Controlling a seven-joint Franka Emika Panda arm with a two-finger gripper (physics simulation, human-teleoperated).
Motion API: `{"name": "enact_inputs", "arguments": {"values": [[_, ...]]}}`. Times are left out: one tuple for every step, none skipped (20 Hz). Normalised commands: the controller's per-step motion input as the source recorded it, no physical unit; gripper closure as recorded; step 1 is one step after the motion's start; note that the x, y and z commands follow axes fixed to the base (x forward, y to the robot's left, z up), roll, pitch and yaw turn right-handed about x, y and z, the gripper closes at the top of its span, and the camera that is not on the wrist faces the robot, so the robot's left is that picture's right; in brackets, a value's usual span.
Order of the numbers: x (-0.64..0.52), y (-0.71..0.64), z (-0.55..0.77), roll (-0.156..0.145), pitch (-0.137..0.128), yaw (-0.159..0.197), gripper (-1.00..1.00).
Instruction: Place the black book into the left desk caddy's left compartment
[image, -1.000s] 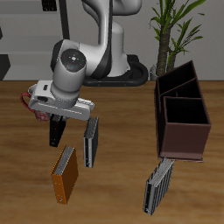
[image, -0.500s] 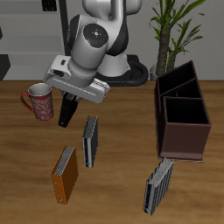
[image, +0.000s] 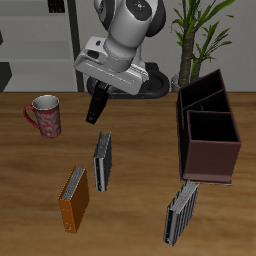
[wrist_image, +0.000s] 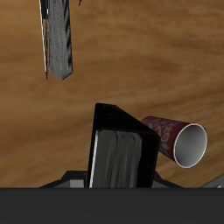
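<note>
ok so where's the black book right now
In the exterior view the black book hangs from the gripper, lifted off the table between the mug and the left desk caddy, above a striped book.

Wooden bench, grey room behind

The bench (image: 30, 180) has a warm brown wood-grain top, evenly lit with soft shadows. Behind it stands a pale grey wall (image: 240, 50). A leafy green potted plant (image: 200, 25) rises at the back, and dark shelving (image: 8, 55) shows at the far edge, with a small dark shape high beside it.
</note>
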Motion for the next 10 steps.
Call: {"name": "enact_inputs", "arguments": {"values": [[-0.43,0.57,0.29,-0.003,-0.054,0.017,1.00],[-0.39,0.55,0.27,0.089,-0.027,0.025,1.00],[-0.39,0.51,0.31,0.035,-0.055,-0.011,1.00],[-0.40,0.42,0.24,-0.057,-0.049,0.018,1.00],[-0.45,0.72,0.26,0.117,-0.048,0.057,1.00],[-0.19,0.27,0.17,0.045,-0.005,0.010,1.00],[-0.42,0.43,0.26,-0.036,-0.046,-0.052,1.00],[0.06,-0.07,-0.01,0.000,0.000,0.000,1.00],[-0.81,1.24,0.57,0.157,-0.121,0.106,1.00],[-0.17,0.17,0.10,-0.031,-0.017,-0.023,1.00]]}}
